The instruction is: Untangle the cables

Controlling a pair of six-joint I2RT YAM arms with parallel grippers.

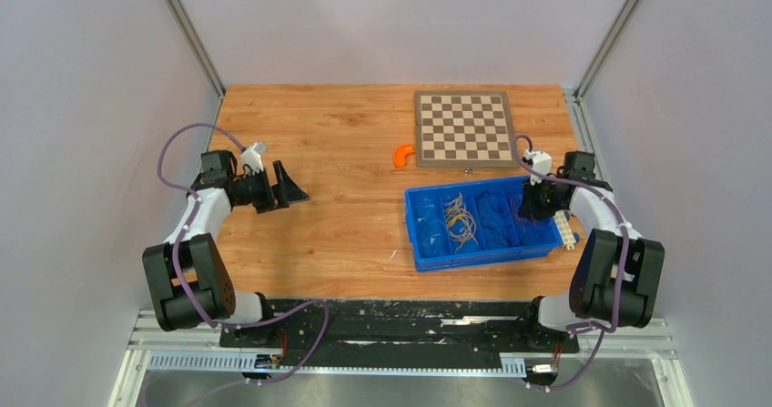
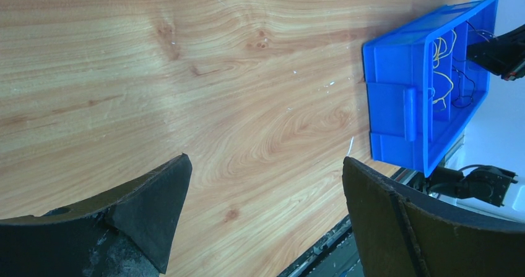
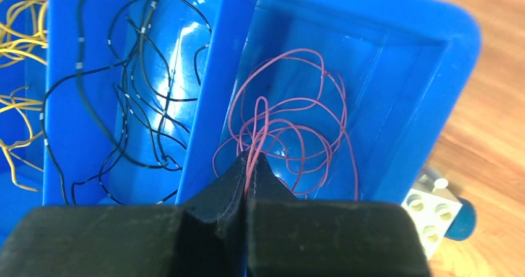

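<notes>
The cables lie sorted in a blue compartment bin [image 1: 482, 259] right of centre: a yellow tangle [image 1: 462, 220], black strands [image 3: 127, 85] and a reddish-pink looped cable [image 3: 255, 142] in the end compartment. My right gripper [image 3: 251, 158] reaches into that end compartment and is shut on the reddish-pink cable, with strands running up out of the pinched tips. The rest of that cable loops loosely on the bin floor. My left gripper [image 2: 265, 159] hangs wide open over bare wood at the table's left [image 1: 293, 188], far from the bin [image 2: 396, 103], with nothing between its fingers.
A chessboard [image 1: 462, 127] lies at the back behind the bin, with a small orange piece [image 1: 401, 155] at its left corner. A white studded block [image 3: 430, 212] sits just outside the bin's right end. Grey walls close in both sides.
</notes>
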